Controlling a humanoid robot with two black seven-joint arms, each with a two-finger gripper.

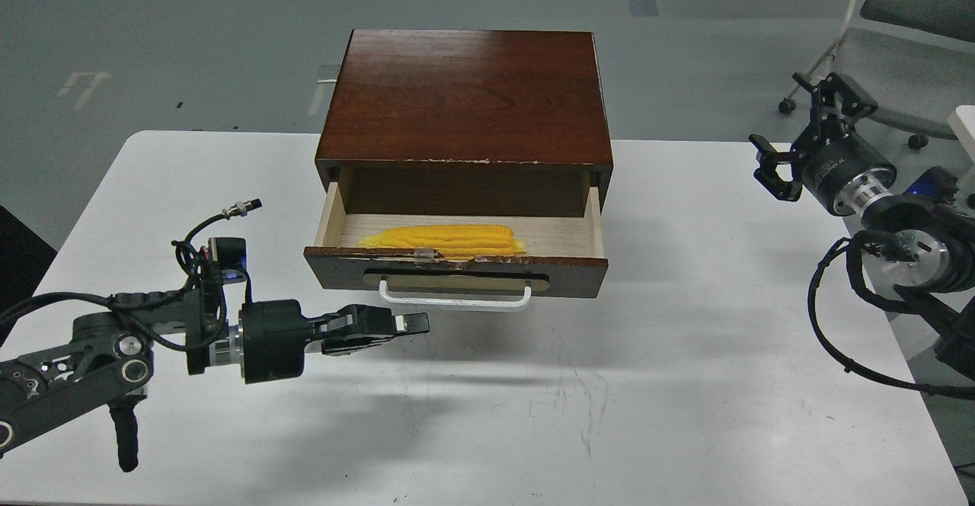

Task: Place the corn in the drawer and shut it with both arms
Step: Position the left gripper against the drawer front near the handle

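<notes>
The yellow corn lies lengthwise inside the open drawer, on its pale wood floor near the front. The drawer is pulled out of the dark brown cabinet, and its white bar handle faces me. My left gripper is just below and left of the handle, a little above the table and pointing right. Its fingers lie close together and hold nothing. My right gripper hovers at the table's right edge, far from the drawer, with its fingers spread open and empty.
The cabinet stands at the back middle of the white table. A loose cable with a metal plug sticks up from my left arm. An office chair stands on the floor at the far right.
</notes>
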